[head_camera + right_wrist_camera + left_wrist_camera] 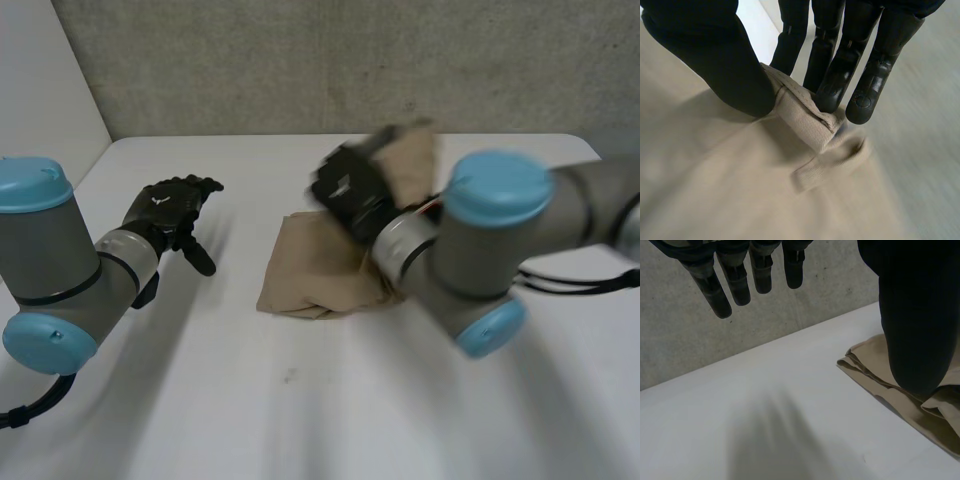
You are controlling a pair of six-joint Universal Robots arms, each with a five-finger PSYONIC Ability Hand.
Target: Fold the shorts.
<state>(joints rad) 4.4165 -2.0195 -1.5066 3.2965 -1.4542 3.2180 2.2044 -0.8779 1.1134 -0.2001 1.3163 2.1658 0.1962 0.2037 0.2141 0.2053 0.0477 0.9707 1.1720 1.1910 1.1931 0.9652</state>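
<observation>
Shorts (315,270) lie part-folded on the white bench (300,400), their waistband (805,120) pinched by the right hand (730,65) between thumb and fingers and lifted, likely to carry it over for a fold. The left hand (170,210) hovers alongside, fingers straight, holding nothing.

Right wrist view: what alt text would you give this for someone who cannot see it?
The robot's black right hand pinches a thick hemmed edge of the beige shorts between thumb and fingers. The rest of the cloth spreads under the palm, on a white table.
</observation>
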